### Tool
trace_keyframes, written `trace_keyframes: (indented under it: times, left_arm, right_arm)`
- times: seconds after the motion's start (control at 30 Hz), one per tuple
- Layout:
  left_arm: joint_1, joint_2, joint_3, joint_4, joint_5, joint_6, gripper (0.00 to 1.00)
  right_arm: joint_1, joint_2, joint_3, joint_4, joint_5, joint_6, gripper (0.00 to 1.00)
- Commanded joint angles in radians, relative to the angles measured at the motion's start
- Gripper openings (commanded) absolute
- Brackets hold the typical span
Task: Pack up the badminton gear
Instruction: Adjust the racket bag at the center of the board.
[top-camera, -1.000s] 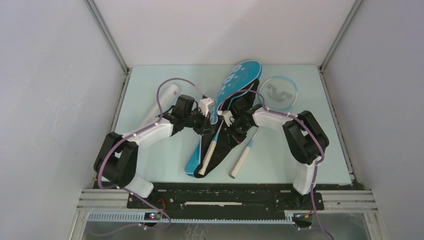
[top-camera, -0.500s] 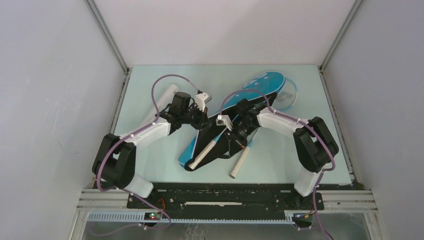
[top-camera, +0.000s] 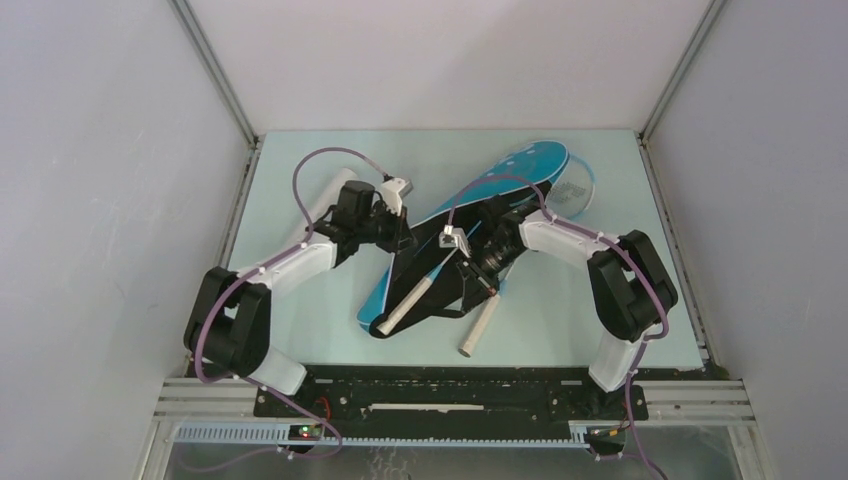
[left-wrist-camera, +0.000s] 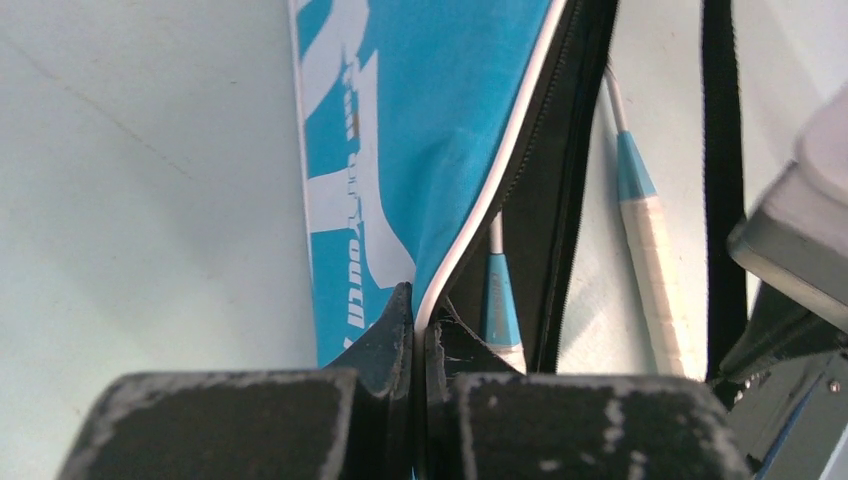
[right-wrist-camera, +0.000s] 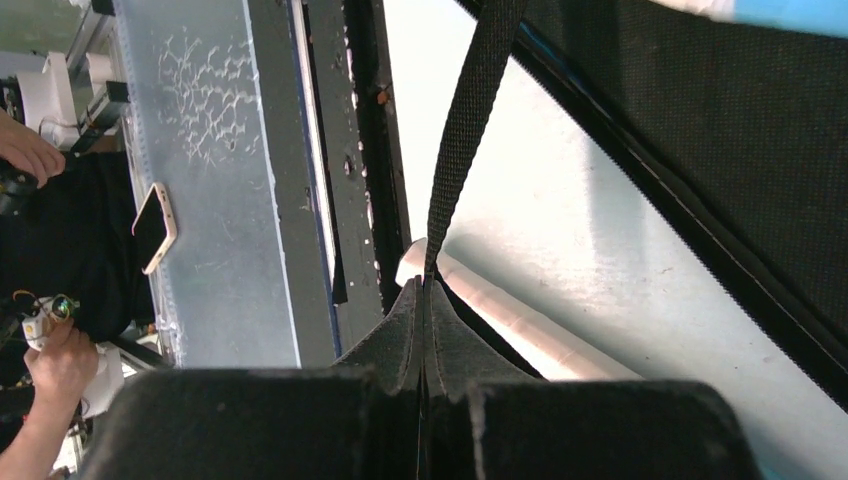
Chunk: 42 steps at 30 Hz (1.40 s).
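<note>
Finding: my left tool (left-wrist-camera: 420, 320) is clenched on the white-piped edge of the blue bag (left-wrist-camera: 420, 120), right at the open zip mouth. My right tool (right-wrist-camera: 425, 290) is clenched on the bag's black strap (right-wrist-camera: 465, 130), which runs taut away from the pinch. The bag lies slantwise across the middle of the tabletop (top-camera: 615, 160), its wide end toward the far right corner and its mouth toward the near edge. The first racket (top-camera: 405, 305) sits in the mouth with its white handle sticking out. The second racket (top-camera: 478, 328) lies outside, just beside the bag on the right, its handle toward the near edge and its head partly under the bag near the far right corner. The white tube (top-camera: 318, 205) rests toward the far left corner, behind my left arm. No shuttlecocks can be made out. Assessment: the step is positioning the bag and holding its mouth open for loading. Recommendation: lift the piping only enough to gape the opening, and pull the strap gently, since a hard tug could drag the bag over the loose racket or tip the first one out. The left pinch is thin, so slippage is a risk.
</note>
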Motion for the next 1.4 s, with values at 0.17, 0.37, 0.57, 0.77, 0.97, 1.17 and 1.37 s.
trace_keyframes:
  times: [0.17,0.37,0.57,0.77,0.97,1.17,1.37]
  left_arm:
    - [0.075,-0.030,0.083,0.064,-0.153,-0.127,0.00]
    - [0.094,-0.027,0.084,0.062,-0.177,-0.128,0.00]
    - [0.098,-0.015,0.094,0.041,-0.217,-0.123,0.00]
    - [0.099,-0.003,0.099,0.018,-0.254,-0.114,0.00]
    - [0.099,0.005,0.093,0.039,-0.090,-0.044,0.00]
    - [0.098,-0.050,0.036,0.087,0.065,0.085,0.18]
    - [0.092,-0.066,0.056,0.021,0.071,0.165,0.40]
  right_arm:
    - [0.007,-0.059,0.038,-0.205,-0.047,-0.158,0.00]
    - [-0.043,-0.056,0.126,-0.386,-0.166,-0.235,0.00]
    - [-0.081,-0.051,0.207,-0.509,-0.234,-0.279,0.00]
    - [-0.096,-0.078,0.219,-0.521,-0.238,-0.250,0.00]
    - [-0.116,-0.111,0.227,-0.347,-0.200,-0.023,0.00]
    - [-0.116,-0.134,0.140,-0.034,-0.022,0.270,0.00]
    - [-0.117,-0.100,0.096,0.049,0.105,0.334,0.00]
